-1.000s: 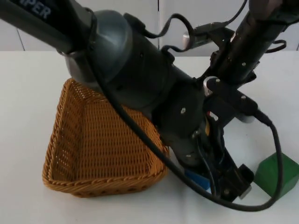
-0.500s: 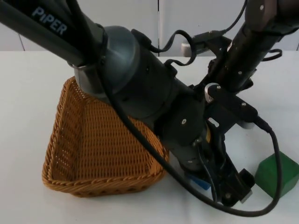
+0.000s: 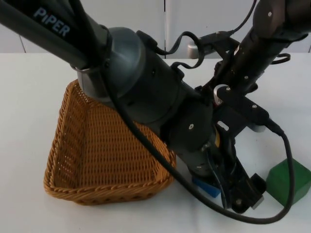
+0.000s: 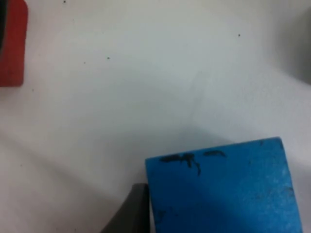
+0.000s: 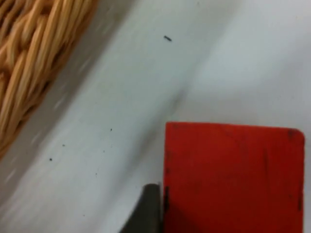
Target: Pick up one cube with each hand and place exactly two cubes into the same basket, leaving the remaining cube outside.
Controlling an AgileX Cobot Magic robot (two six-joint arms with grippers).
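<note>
White tabletop [image 3: 29, 97] is carrying a blue cube [image 4: 221, 189] just right of the wicker basket [image 3: 92, 155]. Left gripper [image 3: 214, 187] is closing on it; right gripper [image 5: 228, 228] is clasping the red cube [image 5: 233, 177]. Green cube [image 3: 286, 182] is sitting apart.

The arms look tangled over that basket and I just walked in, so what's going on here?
Both arms are down on the table beside the wicker basket, which has no cube in it that I can see. The left gripper is at the blue cube, the right gripper at the red cube. A fingertip touches each cube's side. The green cube sits apart, untouched.
</note>
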